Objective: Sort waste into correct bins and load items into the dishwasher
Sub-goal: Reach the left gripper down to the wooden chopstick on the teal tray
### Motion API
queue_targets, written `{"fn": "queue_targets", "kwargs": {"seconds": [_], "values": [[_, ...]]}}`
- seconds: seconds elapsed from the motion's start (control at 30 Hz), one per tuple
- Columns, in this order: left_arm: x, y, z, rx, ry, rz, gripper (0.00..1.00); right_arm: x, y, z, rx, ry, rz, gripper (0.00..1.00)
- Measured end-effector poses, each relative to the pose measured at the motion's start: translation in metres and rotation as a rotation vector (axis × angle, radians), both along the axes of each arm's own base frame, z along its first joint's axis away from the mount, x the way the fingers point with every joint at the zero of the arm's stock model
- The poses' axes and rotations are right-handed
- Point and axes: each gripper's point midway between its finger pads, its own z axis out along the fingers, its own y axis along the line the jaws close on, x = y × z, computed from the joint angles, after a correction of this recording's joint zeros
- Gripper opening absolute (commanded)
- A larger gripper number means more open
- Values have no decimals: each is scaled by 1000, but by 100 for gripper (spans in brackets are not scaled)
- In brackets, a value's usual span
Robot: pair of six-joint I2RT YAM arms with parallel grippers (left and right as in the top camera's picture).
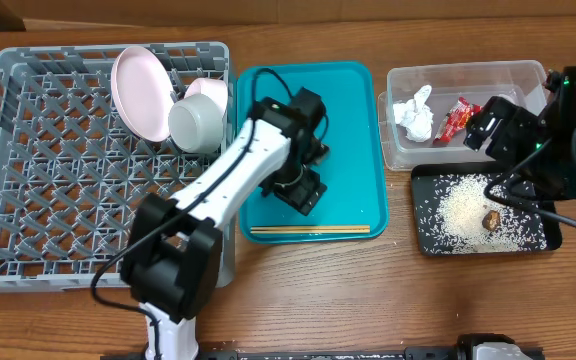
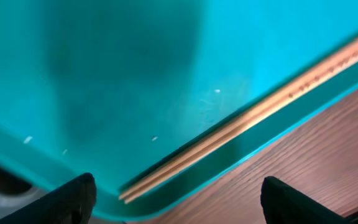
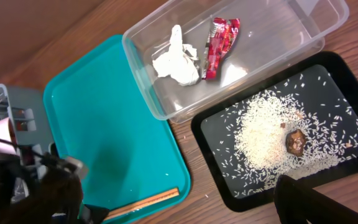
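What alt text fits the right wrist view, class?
A clear tub holds a crumpled tissue and red wrapper; beside it a black tray carries rice and a brown lump. Chopsticks lie on a teal tray.

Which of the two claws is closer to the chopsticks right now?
Left. The left gripper hangs open right by the chopsticks over the teal tray; the right gripper is off by the clear tub and black tray.
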Motion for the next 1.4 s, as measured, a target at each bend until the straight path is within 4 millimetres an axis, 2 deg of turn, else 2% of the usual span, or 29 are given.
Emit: {"fn": "queue_targets", "kwargs": {"seconds": [0.13,0.2,0.27,0.5,0.7,0.83,1.03,1.4], "values": [[-5,-4,-14,6,26,-136,86,2,-1,-2,-1,9,-5,100],[-6,-5,-20,6,33,-203,76,3,-1,-3,-1,13,-5,100],[-5,-6,-26,3,39,-266,72,4,-1,-5,0,17,-6,100],[0,-9,-43,-10,34,-401,75,5,-1,-6,1,22,-8,100],[-7,-14,-43,-8,41,-475,80,4,-1,-6,1,22,-8,100],[-15,-24,-43,-4,40,-522,80,4,-1,-6,2,23,-9,100],[-10,-37,-46,-8,-16,-569,82,4,-1,-6,2,22,-10,100],[-2,-33,-61,27,-65,-573,84,4,-1,-6,3,22,-11,100]]}}
